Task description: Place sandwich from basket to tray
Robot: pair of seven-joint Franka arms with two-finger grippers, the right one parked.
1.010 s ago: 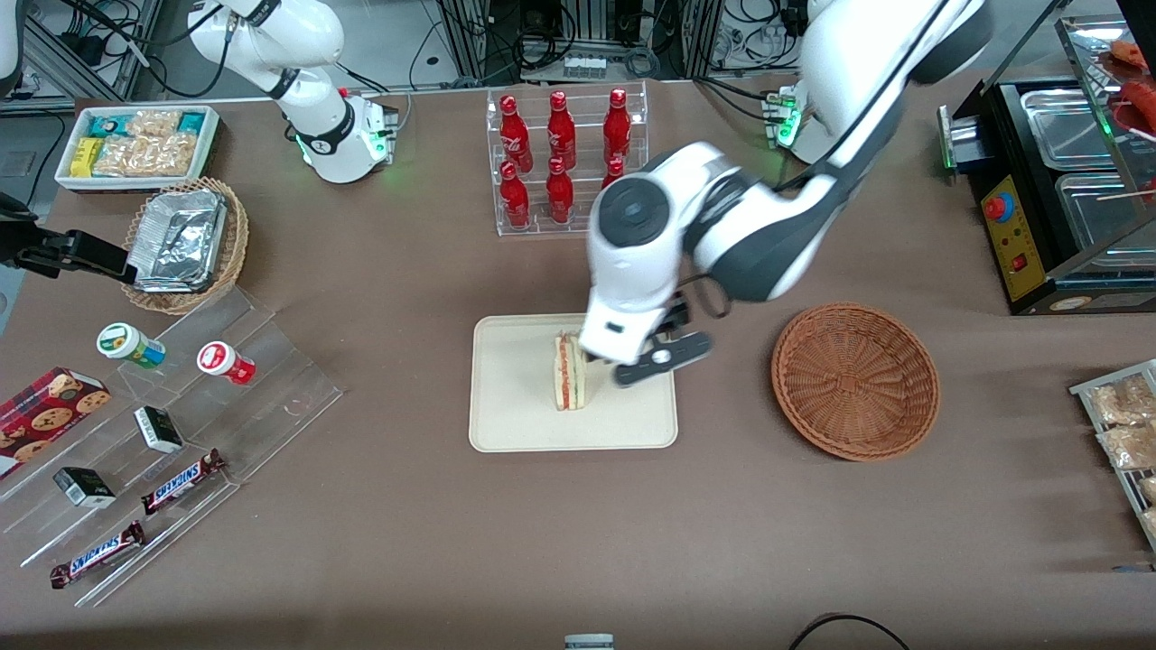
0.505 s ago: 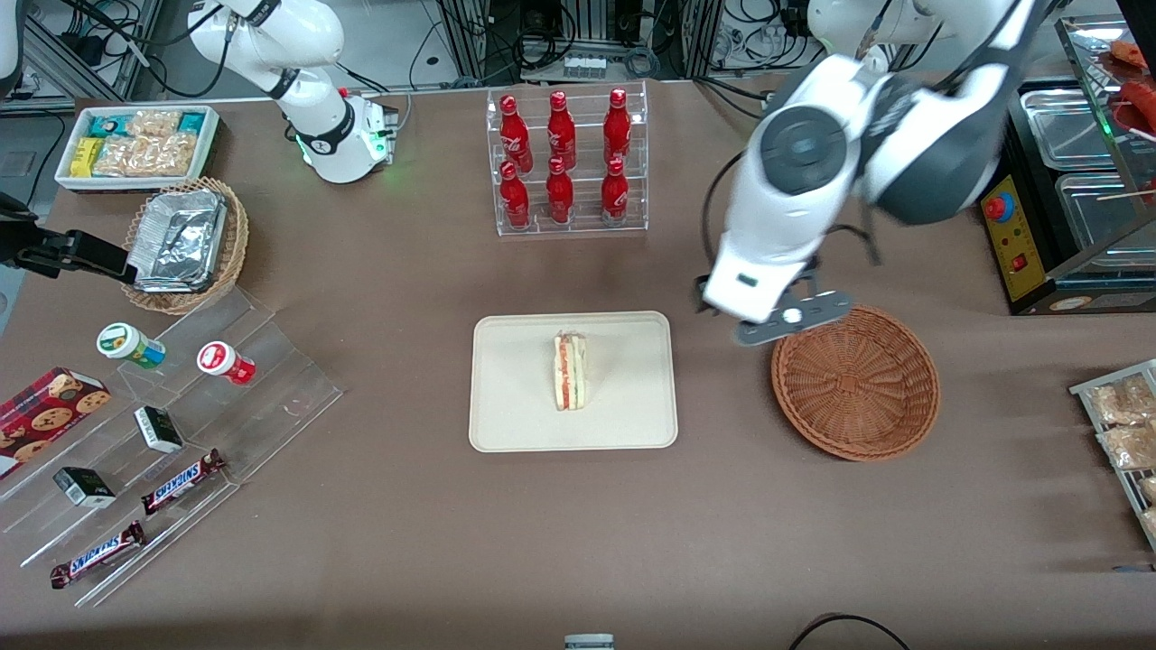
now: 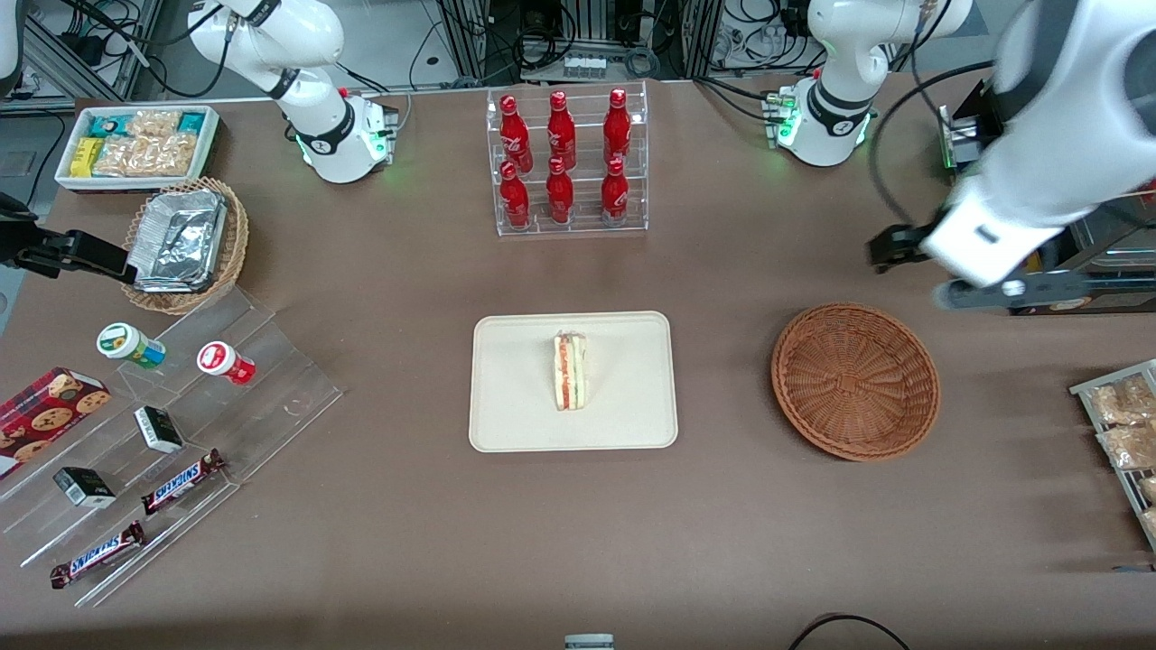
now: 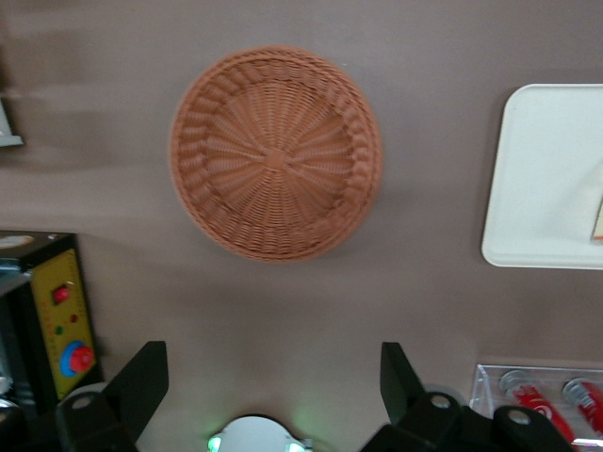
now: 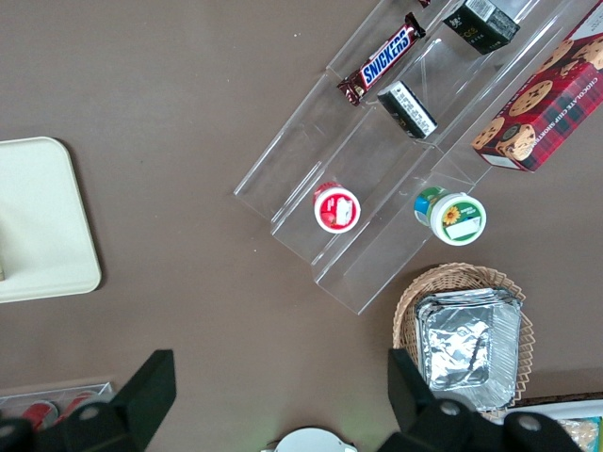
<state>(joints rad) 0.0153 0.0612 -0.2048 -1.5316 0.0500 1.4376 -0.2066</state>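
Scanning from the nine o'clock edge of the front view: two Snickers bars [image 3: 181,481], two small lidded cups [image 3: 224,361], one tan basket of foil packets [image 3: 185,244], and six red bottles [image 3: 561,161] in a clear rack. One sandwich [image 3: 570,371] stands on its edge at the middle of the one cream tray [image 3: 506,424], cut face with red and green layers showing. One reddish-brown wicker basket [image 3: 854,381] sits at three o'clock from the tray, well apart, holding nothing. At about one o'clock from the basket, the working arm hangs high with the gripper [image 3: 989,293] above the table; its fingers [image 4: 141,381] are spread wide apart, gripping nothing.
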